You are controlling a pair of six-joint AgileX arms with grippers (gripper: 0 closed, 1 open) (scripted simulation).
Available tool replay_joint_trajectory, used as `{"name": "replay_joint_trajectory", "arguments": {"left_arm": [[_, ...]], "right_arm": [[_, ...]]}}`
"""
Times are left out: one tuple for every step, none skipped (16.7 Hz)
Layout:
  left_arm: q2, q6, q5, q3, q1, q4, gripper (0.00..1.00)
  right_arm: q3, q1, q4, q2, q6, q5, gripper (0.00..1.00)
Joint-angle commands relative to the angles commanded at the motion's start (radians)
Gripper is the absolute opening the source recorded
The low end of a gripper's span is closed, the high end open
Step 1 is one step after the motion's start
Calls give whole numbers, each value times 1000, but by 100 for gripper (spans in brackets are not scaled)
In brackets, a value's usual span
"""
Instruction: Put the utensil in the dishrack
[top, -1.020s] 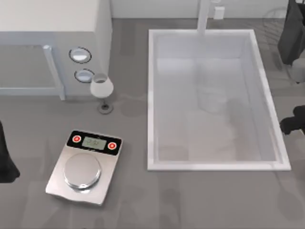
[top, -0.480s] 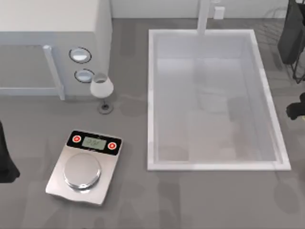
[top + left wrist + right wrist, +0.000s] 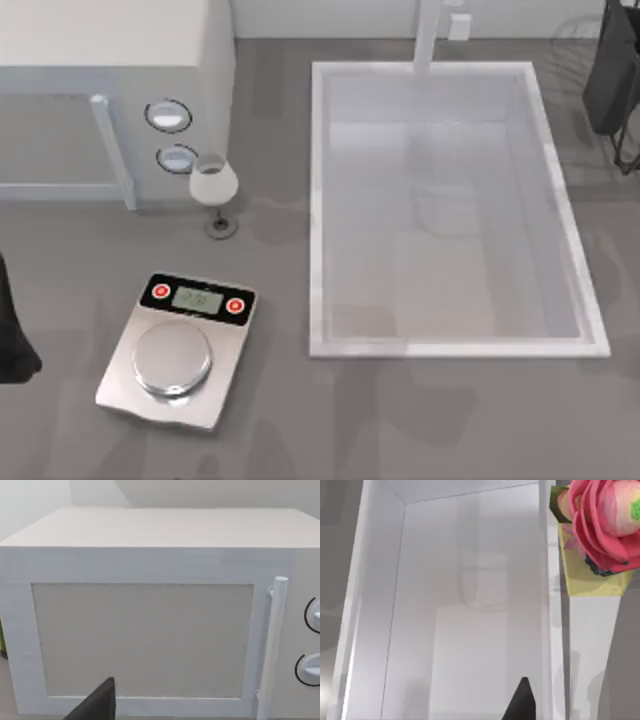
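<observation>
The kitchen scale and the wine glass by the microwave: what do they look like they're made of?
The kitchen scale looks like brushed or polished metal: a silver body and round pan with bright highlights, plus a black, probably plastic, display strip with red buttons. The wine glass reads as frosted or milky glass, perhaps plastic: a pale whitish bowl on a thin stem and a darker round foot. The rendering leaves both open.

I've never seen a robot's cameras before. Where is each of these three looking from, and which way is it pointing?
Top view: above the table, looking down at a slant on the sink basin, microwave, wine glass and scale; a dark piece of the left arm sits at the left edge.
Left wrist view: on the left arm, facing the microwave door; a dark end effector tip shows.
Right wrist view: on the right arm, looking down into the sink basin, past a pink flower; a dark tip shows.
Shared: top and left wrist show the microwave; top and right wrist the basin.
</observation>
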Motion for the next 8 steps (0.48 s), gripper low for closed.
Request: {"name": "replay_joint_trajectory", "arguments": {"left_arm": [[0, 0, 0, 0, 0, 0, 100], [0, 0, 0, 0, 0, 0, 100], [0, 0, 0, 0, 0, 0, 100], [0, 0, 0, 0, 0, 0, 100], [0, 0, 0, 0, 0, 0, 100], [0, 0, 0, 0, 0, 0, 100], [0, 0, 0, 0, 0, 0, 100], [0, 0, 0, 0, 0, 0, 100]], "right_arm": [[-17, -67, 96, -23, -15, -38, 0], [-34, -133, 193, -47, -30, -76, 0], [-51, -199, 287, -73, -45, -114, 0], [-68, -264, 377, -100, -60, -151, 0], [-83, -325, 458, -127, -74, -187, 0], [-96, -383, 529, -153, -86, -221, 0], [-108, -435, 589, -178, -97, -252, 0], [-117, -479, 638, -200, -107, -280, 0]]}}
